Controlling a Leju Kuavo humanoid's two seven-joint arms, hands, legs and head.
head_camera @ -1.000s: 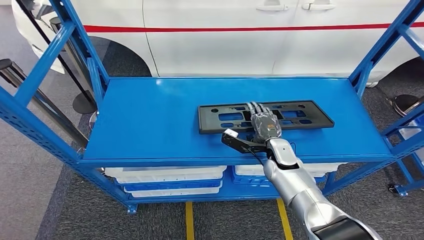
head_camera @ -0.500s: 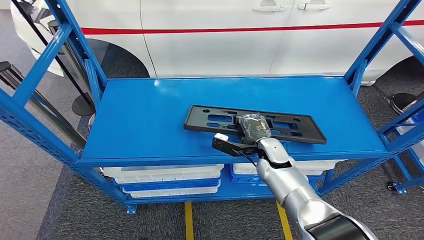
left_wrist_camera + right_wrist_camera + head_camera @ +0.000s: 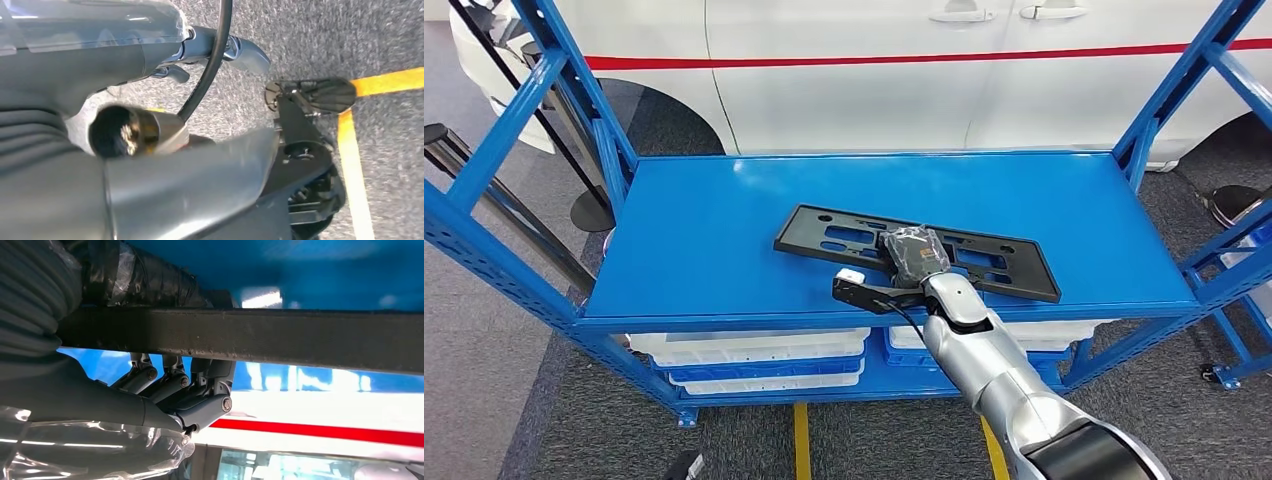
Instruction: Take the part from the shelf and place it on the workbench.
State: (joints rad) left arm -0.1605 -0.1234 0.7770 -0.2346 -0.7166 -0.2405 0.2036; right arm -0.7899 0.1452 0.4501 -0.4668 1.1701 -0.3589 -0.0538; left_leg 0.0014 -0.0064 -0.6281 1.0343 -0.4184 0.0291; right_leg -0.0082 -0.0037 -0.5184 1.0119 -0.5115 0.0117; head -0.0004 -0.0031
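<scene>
**Right hand grips the black plate holder on the blue shelf**

A long, flat black plastic part with rectangular cut-outs (image 3: 854, 238) sits over the top deck of the blue steel shelf rack (image 3: 694, 240), towards the deck's front edge and right of its middle. It lies skewed, its left end further back on the deck than its right end. The head view does not settle whether it is lifted off the deck or resting on it.

The right hand (image 3: 914, 255) reaches in from the front edge of the deck on a silver arm (image 3: 994, 370) and holds the part at about mid-length. In the right wrist view the dark fingers (image 3: 200, 390) curl round one face of the part's long edge (image 3: 280, 337) while the thick grey thumb lies on the other, so the part is clamped between them.

The left hand (image 3: 165, 135) appears in the left wrist view above grey carpet with yellow floor tape (image 3: 352, 165); I cannot tell how its fingers stand.

Behind the rack stands a white car with a red stripe (image 3: 904, 60). Under the deck, white plastic trays (image 3: 754, 350) sit on a lower level.
</scene>
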